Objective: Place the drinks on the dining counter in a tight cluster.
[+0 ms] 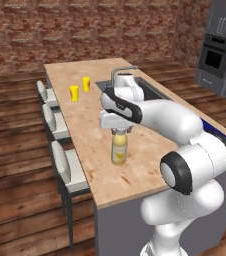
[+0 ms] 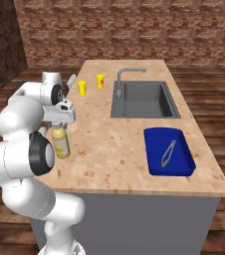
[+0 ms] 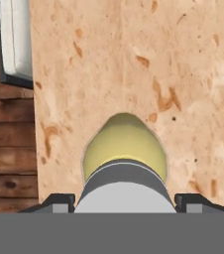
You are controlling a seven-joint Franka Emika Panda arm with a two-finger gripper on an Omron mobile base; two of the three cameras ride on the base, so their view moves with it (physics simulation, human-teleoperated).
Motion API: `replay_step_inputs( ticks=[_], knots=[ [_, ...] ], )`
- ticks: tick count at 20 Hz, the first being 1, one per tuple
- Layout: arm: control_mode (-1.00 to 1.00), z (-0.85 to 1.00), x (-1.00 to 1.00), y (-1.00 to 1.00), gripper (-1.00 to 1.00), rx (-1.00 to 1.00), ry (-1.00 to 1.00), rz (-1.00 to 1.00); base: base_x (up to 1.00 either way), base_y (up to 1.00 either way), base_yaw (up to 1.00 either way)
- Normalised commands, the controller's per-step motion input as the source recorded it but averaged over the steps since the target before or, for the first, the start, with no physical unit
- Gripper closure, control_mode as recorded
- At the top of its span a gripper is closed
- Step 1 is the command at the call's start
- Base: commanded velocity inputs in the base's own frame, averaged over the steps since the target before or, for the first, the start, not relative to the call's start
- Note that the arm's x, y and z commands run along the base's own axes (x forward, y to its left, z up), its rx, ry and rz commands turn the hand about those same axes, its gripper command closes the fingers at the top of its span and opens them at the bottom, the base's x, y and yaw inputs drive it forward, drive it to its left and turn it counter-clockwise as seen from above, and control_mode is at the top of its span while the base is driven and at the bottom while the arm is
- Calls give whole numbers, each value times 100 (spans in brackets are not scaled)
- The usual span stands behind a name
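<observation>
Left base view: yellow bottle (image 1: pixel 118 149) is standing upright on the dining counter (image 1: pixel 135 165), near the stool-side edge, long axis vertical, cap pointing up into the gripper (image 1: pixel 120 131). Fingers are straddling the neck; contact is hard to make out w/ the hand covering it. Two yellow cups (image 1: pixel 80 88) are sitting close together, farther along. Stools (image 1: pixel 65 165) are lining the edge.

Right base view: arm is hiding part of the bottle (image 2: pixel 60 141). Sink (image 2: pixel 143 99), faucet (image 2: pixel 125 79) & blue tray (image 2: pixel 168 152) w/ tongs (image 2: pixel 168 153) are showing here.

Hand view: looking down on the bottle (image 3: pixel 125 149); grey cap (image 3: pixel 125 191) is cut off at bottom. Finger tips (image 3: pixel 57 202) are closed on either side, pressing it.
</observation>
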Motion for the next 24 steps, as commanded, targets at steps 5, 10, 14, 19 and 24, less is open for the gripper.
replay_step_inputs(
  ticks=[5,10,14,19,24],
  knots=[
    [-100,-9,0,0,100,0,-1,0,0,0,0],
    [-100,-3,8,0,100,9,-1,0,0,0,0],
    [-100,-1,7,0,100,6,0,0,0,0,0],
    [-100,0,2,4,100,0,3,0,0,0,0],
    [-100,-3,0,11,100,-5,3,0,0,0,0]
  ],
)
